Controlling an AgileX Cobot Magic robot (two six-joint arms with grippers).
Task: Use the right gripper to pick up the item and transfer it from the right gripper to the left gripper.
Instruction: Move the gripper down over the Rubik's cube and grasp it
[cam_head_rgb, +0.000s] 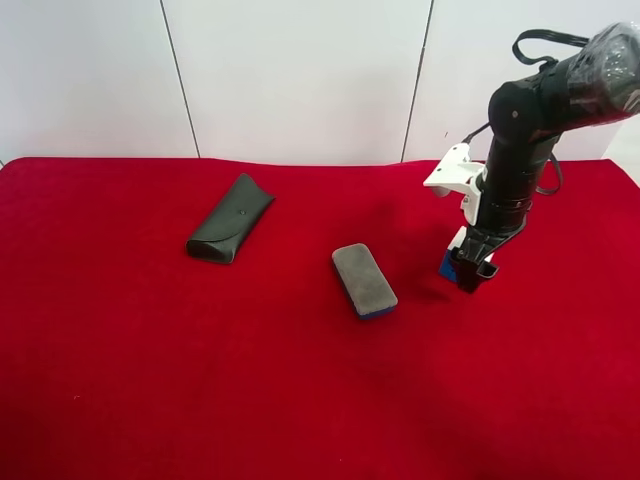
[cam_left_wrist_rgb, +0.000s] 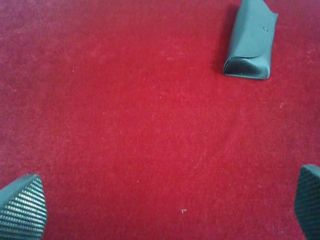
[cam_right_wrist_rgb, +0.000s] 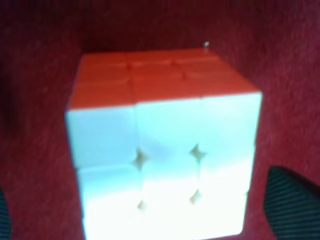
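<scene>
White, red item (cam_right_wrist_rgb: 165, 150) faces in right wrist view; exterior shows blue.

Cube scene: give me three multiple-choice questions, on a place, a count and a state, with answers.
1. Where is the cube? A) stacked on another thing B) between the jaws of the right gripper C) at the cloth's edge
2. How many loose things lie on the cloth? A) two B) three C) five
3. The left gripper is: A) shut, empty B) shut on the cube C) open, empty
Answers: B, jaws flank it in the right wrist view; B, cube, eraser, case; C, only cloth between its wide-apart fingers.
</scene>
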